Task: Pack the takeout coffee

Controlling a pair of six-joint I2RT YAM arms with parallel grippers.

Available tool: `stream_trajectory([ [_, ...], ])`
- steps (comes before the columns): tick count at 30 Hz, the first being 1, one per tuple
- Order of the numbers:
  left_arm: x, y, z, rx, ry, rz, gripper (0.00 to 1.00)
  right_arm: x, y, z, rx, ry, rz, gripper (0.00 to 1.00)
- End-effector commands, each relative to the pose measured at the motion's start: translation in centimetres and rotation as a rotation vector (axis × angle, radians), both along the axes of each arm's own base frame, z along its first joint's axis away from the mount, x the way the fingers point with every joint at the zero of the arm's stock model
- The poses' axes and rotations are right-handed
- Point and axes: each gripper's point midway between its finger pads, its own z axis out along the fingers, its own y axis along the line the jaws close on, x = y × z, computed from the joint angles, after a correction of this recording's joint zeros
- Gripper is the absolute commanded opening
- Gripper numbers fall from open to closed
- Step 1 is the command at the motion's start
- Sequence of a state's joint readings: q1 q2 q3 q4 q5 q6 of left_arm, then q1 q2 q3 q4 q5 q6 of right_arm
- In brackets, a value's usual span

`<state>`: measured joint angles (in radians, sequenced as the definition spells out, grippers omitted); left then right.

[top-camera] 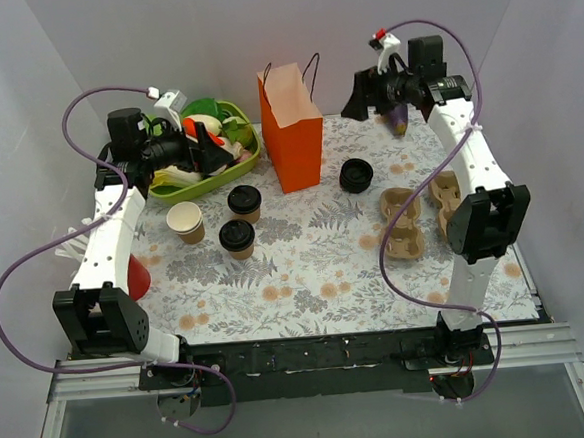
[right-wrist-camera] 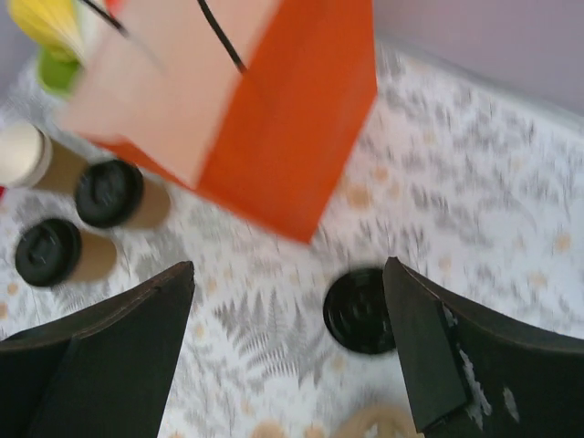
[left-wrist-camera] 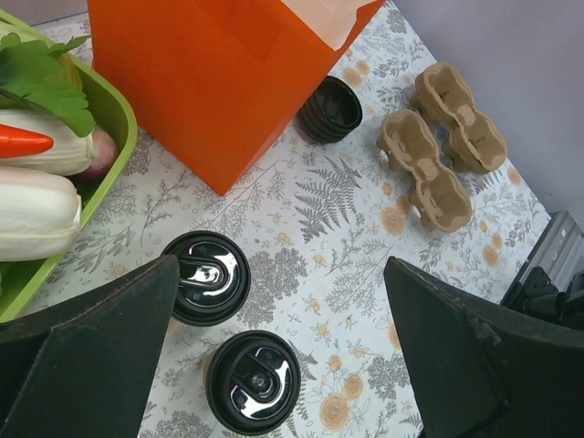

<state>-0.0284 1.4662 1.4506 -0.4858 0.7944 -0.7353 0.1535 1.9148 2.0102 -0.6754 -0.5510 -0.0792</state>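
Observation:
Two takeout coffee cups with black lids [top-camera: 244,201] [top-camera: 237,237] stand left of centre on the floral mat. A third cup [top-camera: 185,222] beside them has no lid. In the left wrist view the two lidded cups [left-wrist-camera: 205,276] [left-wrist-camera: 253,381] lie below my open left gripper [left-wrist-camera: 281,274], which holds nothing. My left gripper [top-camera: 203,148] hovers beside the green tray. My right gripper [top-camera: 361,95] hangs high at the back right, right of the orange paper bag [top-camera: 292,129]. It [right-wrist-camera: 287,269] is open and empty, above a stack of black lids [right-wrist-camera: 360,310].
The green tray [top-camera: 250,154] of vegetables sits at the back left. Two brown pulp cup carriers [top-camera: 402,221] [top-camera: 446,200] lie on the right. The lid stack [top-camera: 356,175] rests between the bag and the carriers. A red object [top-camera: 136,276] lies by the left arm.

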Motion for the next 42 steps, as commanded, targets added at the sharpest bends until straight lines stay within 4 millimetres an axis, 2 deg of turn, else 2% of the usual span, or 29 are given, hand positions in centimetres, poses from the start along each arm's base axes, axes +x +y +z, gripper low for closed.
stream_trajectory([
  [1,-1.5,0.3,2.1,0.047,-0.08,-0.012,0.98,2.5,6.8,5.5,0.161,-0.168,0.125,0.91],
  [2,-1.5,0.4,2.1,0.052,-0.078,-0.01,0.98,3.0,7.4,5.3,0.151,-0.172,0.102,0.91],
  [3,-1.6,0.4,2.1,0.056,-0.075,-0.008,0.98,3.0,9.0,5.4,0.149,-0.189,0.112,0.92],
  [5,-1.7,0.5,2.3,0.061,-0.079,-0.005,0.98,3.5,10.8,4.1,0.131,-0.176,0.096,0.92],
  [7,-1.8,0.6,2.4,0.064,-0.078,0.003,0.98,4.3,11.7,2.6,0.089,-0.164,0.056,0.89],
  [10,-1.5,0.9,2.5,0.07,-0.076,0.029,0.98,5.5,11.7,1.4,0.035,-0.168,-0.043,0.84],
  [12,-1.1,1.1,3.0,0.074,-0.086,0.055,0.98,6.0,11.3,1.3,0.013,-0.18,-0.085,0.79],
  [13,-0.8,1.2,3.0,0.071,-0.084,0.065,0.98,6.2,11.0,1.2,0.003,-0.183,-0.101,0.7],
  [15,-0.1,1.3,3.8,0.052,-0.092,0.099,0.98,6.0,10.8,1.4,0.004,-0.176,-0.119,0.6],
  [16,0.6,1.4,3.6,0.045,-0.081,0.111,0.98,5.9,10.7,1.5,0.011,-0.167,-0.123,0.59],
  [17,1.1,1.4,3.8,0.031,-0.072,0.131,0.98,5.4,10.8,1.0,0.012,-0.144,-0.116,0.59],
  [19,2.5,1.1,5.2,0.012,-0.105,0.148,0.98,3.9,11.2,1.6,0.053,-0.115,-0.082,0.61],
  [20,3.9,0.8,4.2,0.001,-0.074,0.15,0.98,3.2,11.3,0.4,0.054,-0.073,-0.076,0.63],
  [21,4.7,0.4,6.0,-0.028,-0.1,0.156,0.98,2.3,11.3,1.3,0.075,-0.07,-0.071,0.67],
  [22,5.4,0.2,6.1,-0.043,-0.092,0.163,0.98,1.4,11.7,1.4,0.099,-0.046,-0.052,0.7],
  [23,6.9,-0.2,5.1,-0.051,-0.059,0.17,0.98,0.6,12.0,1.2,0.111,-0.027,-0.032,0.72],
  [25,8.1,-1.5,6.4,-0.08,-0.079,0.156,0.98,-1.3,12.4,1.4,0.135,0.004,-0.003,0.76],
  [26,8.4,-2.3,6.4,-0.085,-0.079,0.145,0.98,-2.0,12.8,1.4,0.14,0.009,0.013,0.77],
  [27,8.8,-3.9,5.6,-0.085,-0.061,0.118,0.98,-2.9,12.8,1.6,0.145,0.017,0.021,0.78],
  [28,9.0,-4.6,5.9,-0.09,-0.064,0.113,0.98,-3.5,13.1,1.7,0.155,0.021,0.036,0.79],
  [30,8.9,-6.8,4.7,-0.096,-0.027,0.077,0.98,-4.6,13.5,1.9,0.165,0.03,0.058,0.8],
  [32,8.7,-8.0,3.6,-0.11,0.022,0.08,0.98,-5.2,14.0,2.0,0.17,0.027,0.077,0.8],
  [33,8.2,-9.3,3.3,-0.113,0.03,0.057,0.98,-5.3,14.0,1.9,0.168,0.028,0.078,0.8],
  [36,7.6,-11.3,2.2,-0.086,0.044,0.051,0.98,-5.3,13.9,1.1,0.159,0.042,0.073,0.81],
  [40,8.2,-10.6,0.8,-0.032,0.061,0.168,0.98,-5.3,13.9,1.1,0.161,0.044,0.073,0.81],
  [41,9.1,-9.4,0.3,0.001,0.059,0.25,0.98,-5.4,14.0,1.3,0.164,0.04,0.078,0.81],
  [42,9.0,-8.9,-0.4,0.028,0.08,0.28,0.98,-5.4,14.0,1.4,0.167,0.043,0.077,0.81],
])
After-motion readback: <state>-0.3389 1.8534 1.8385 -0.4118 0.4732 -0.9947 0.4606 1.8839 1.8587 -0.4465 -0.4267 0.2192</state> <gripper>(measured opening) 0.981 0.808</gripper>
